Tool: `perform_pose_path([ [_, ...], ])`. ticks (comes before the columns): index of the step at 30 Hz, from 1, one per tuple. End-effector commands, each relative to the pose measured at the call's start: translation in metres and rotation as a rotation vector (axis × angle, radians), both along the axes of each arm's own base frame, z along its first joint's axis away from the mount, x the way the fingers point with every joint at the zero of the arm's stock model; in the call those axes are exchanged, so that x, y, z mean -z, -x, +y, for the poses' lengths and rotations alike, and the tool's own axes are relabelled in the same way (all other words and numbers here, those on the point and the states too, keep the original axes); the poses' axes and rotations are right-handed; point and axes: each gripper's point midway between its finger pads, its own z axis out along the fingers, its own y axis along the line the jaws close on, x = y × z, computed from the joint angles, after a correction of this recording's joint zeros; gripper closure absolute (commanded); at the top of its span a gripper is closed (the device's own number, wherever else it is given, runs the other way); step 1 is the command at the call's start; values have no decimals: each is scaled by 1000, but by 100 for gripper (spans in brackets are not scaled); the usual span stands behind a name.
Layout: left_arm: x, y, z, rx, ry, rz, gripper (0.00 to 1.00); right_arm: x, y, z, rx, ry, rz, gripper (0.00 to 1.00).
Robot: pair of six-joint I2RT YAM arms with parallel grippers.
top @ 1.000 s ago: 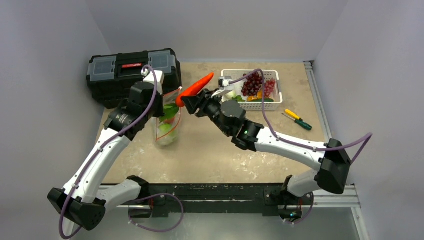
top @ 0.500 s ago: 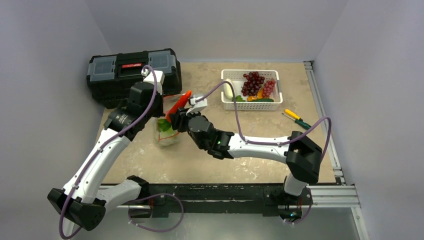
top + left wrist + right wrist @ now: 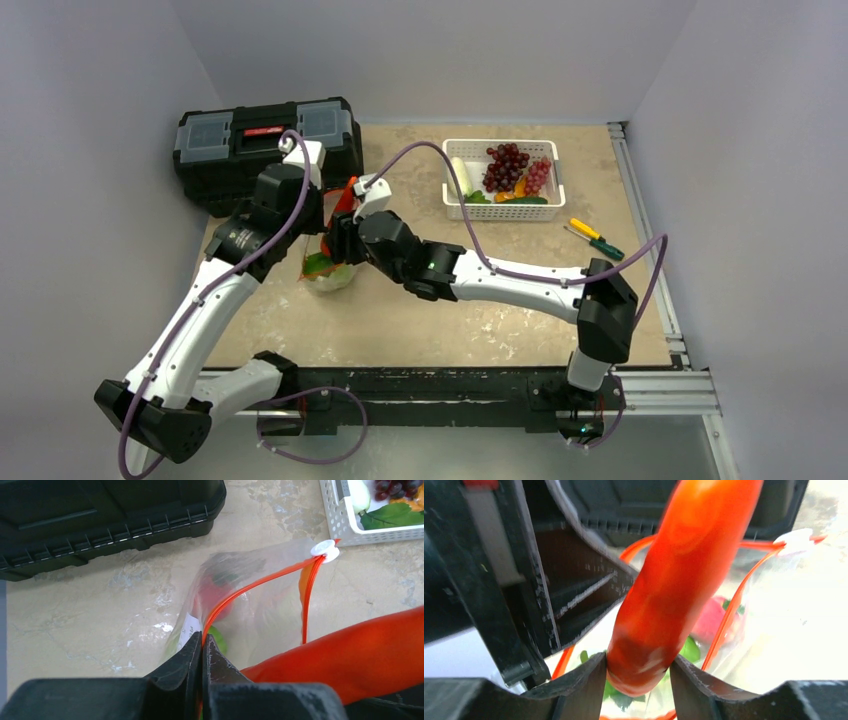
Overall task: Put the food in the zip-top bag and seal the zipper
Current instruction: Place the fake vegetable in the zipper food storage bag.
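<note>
Over the mouth of the zip-top bag (image 3: 260, 615), the carrot (image 3: 674, 580) now sits grasped in the right fingers (image 3: 581, 690), having moved over from near the basket (image 3: 505, 207). The right arm stretches left across the surface (image 3: 450, 310). The left fingers (image 3: 182, 667) stay clenched on the zipper (image 3: 250, 586).

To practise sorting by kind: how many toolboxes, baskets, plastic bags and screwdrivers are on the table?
Toolbox: 1
White basket: 1
Zip-top bag: 1
Screwdrivers: 2
Total: 5
</note>
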Motion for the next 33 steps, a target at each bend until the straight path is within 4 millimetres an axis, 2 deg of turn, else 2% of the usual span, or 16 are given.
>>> perform_pose_path([
  [1,-21,-4,-2,-11,48,-69,100,9,19,11,-103,23,78,44],
  [3,-21,-5,-1,-13,46,-71,100,8,20,9,-104,26,81,35],
  [7,-21,-4,-1,-13,45,-71,100,11,17,7,-102,40,94,22],
  [12,-21,-4,-1,-13,45,-71,100,11,5,-5,-61,35,108,21],
  [15,-21,-4,-1,-11,46,-69,100,9,2,-7,-68,15,111,28],
  [17,-21,-5,-1,-11,46,-69,100,7,2,-8,-79,-4,119,42],
  [19,-21,-5,-1,-11,47,-69,100,7,1,-9,-83,-28,130,50],
  [24,-20,-6,-2,-10,48,-66,100,6,4,9,-140,-118,179,63],
  [26,-20,-6,-1,-12,47,-64,100,10,6,17,-152,-154,210,67],
  [29,-19,-6,-1,-12,45,-63,100,12,22,31,-220,-240,301,73],
  [31,-19,-6,-1,-13,44,-61,100,12,34,33,-260,-319,377,74],
  [33,-19,-6,-1,-12,45,-60,100,11,38,31,-266,-358,411,74],
])
